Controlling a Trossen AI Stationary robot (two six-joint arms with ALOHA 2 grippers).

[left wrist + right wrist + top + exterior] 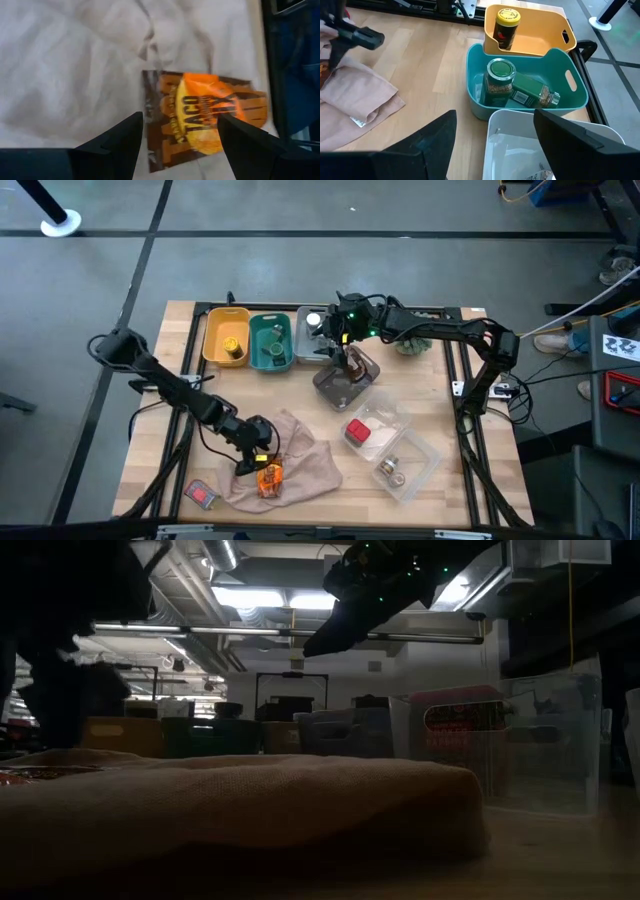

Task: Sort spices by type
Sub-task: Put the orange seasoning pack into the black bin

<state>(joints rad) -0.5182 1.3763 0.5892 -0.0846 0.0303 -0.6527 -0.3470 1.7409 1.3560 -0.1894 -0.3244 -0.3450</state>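
Note:
An orange-brown sachet (268, 477) (207, 117) lies flat on the crumpled beige cloth (290, 460). My left gripper (254, 457) (180, 137) hovers just above it, open, with a finger on either side of the sachet's dark end, touching nothing. My right gripper (336, 345) (495, 140) is open and holds nothing. It is raised over the white bin (550, 145) at the table's far side. A red packet (202, 495) lies on the table by the cloth's left corner. A yellow-capped jar (506, 29) stands in the yellow bin (545, 45).
Green-labelled jars (500, 82) sit in the teal bin (270, 342). Three tubs stand right of centre: a dark grey one with brown items (346, 380), a clear one with a red packet (358, 430), a clear one with a small jar (392, 472). A green spiky plant ball (410, 340) lies beneath the right arm.

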